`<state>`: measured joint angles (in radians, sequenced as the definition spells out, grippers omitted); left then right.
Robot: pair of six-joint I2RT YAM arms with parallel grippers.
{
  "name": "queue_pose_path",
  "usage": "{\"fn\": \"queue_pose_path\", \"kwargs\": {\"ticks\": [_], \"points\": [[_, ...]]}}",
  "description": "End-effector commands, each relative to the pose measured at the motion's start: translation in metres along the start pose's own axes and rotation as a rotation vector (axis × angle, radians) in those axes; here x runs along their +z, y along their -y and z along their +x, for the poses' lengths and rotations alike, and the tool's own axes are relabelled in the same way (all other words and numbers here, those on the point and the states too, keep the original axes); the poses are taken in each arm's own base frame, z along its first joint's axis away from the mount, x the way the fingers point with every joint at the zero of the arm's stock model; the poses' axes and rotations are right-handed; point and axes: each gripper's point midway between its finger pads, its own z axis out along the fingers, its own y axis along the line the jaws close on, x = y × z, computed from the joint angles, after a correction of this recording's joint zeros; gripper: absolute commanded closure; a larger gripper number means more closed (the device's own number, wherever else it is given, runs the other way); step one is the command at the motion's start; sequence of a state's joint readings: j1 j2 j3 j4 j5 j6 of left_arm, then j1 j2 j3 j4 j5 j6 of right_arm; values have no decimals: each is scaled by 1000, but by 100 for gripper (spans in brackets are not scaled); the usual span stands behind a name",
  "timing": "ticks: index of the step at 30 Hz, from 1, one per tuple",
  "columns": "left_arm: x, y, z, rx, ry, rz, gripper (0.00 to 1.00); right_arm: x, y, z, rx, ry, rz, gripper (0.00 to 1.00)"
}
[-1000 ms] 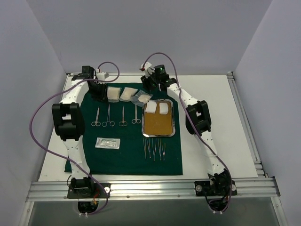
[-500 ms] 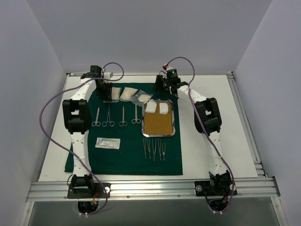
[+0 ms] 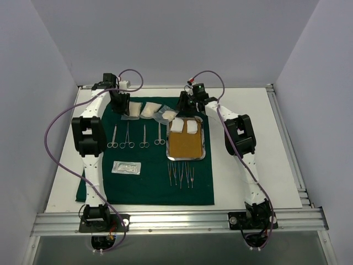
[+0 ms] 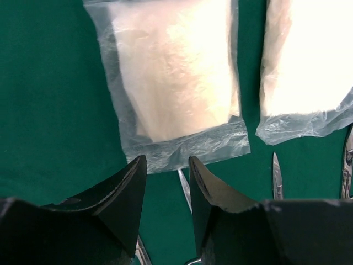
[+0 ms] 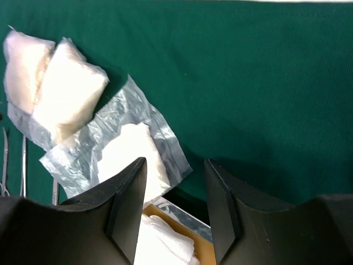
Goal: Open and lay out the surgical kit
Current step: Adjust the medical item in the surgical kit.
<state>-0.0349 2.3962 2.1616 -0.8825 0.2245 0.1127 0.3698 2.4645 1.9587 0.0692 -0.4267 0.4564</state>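
1. Top external, room: you are working on a white table (image 3: pixel 248 165) boxed in by plain grey walls (image 3: pixel 165 44). An aluminium rail (image 3: pixel 176 221) runs along the near edge.
2. Top external, surface: the dark green drape (image 3: pixel 154 187) lies unfolded and flat, left of the table's centre.
3. Top external, kit:
   - The steel tray (image 3: pixel 186 159) sits on the drape's right part, with 2 gauze pads (image 3: pixel 177 126) at its far end.
   - 4 clamps (image 3: pixel 135 137) lie in a row left of the tray.
   - The tweezers (image 3: pixel 180 174) lie in a row just nearer than the tray.
   - 1 flat packet (image 3: pixel 126 167) lies toward the near left.
   - 3 gauze packets (image 3: pixel 150 109) line the drape's far edge.
4. Top external, arms: your left gripper (image 3: pixel 118 105) is at the leftmost gauze packet. Your right gripper (image 3: pixel 183 105) is by the tray's far-left corner. Purple cables (image 3: pixel 55 121) loop off both wrists.
5. Left wrist: the left gripper (image 4: pixel 167 163) has its jaws apart with nothing between them. The fingertips stand at the near edge of 1 gauze packet (image 4: pixel 176 83), and a 2nd lies just to its right. Clamp tips (image 4: pixel 277 174) show on the drape (image 4: pixel 49 99).
6. Right wrist: the right gripper (image 5: pixel 175 163) has its jaws apart and empty over the drape (image 5: pixel 265 83). A crumpled gauze packet (image 5: pixel 127 149) lies beside the left finger. The tray corner (image 5: pixel 182 212) shows between the fingers.
7. Change from 1 second ago: both elbows have shifted rightward in the overhead view. The right gripper has moved slightly toward the tray corner. The kit pieces lie as before.
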Motion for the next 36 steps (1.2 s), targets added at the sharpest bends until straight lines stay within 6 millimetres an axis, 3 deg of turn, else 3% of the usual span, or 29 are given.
{"fn": "queue_pose_path", "kwargs": {"ticks": [1, 10, 15, 19, 25, 29, 35, 36], "points": [[-22, -8, -19, -7, 52, -8, 54, -3, -2, -6, -1, -6, 15, 59], [5, -22, -8, -10, -9, -57, 50, 9, 3, 9, 3, -69, 7, 60], [10, -28, -9, -9, -10, -78, 50, 17, 0, 13, 22, -83, -33, 64], [13, -28, -10, -12, -7, -72, 51, 19, -12, 9, 33, -68, -91, 72], [10, -29, -9, -18, -5, -72, 51, 19, -18, -9, 56, -10, -152, 94], [7, -30, -10, -3, 3, -79, 51, 17, -23, -24, 53, 45, -186, 99], [9, -38, -12, -15, 9, -111, 51, 18, -39, -54, -32, 147, -252, 100], [5, -56, -11, -47, 16, -125, 51, 20, -39, -59, -47, 162, -256, 100]]}}
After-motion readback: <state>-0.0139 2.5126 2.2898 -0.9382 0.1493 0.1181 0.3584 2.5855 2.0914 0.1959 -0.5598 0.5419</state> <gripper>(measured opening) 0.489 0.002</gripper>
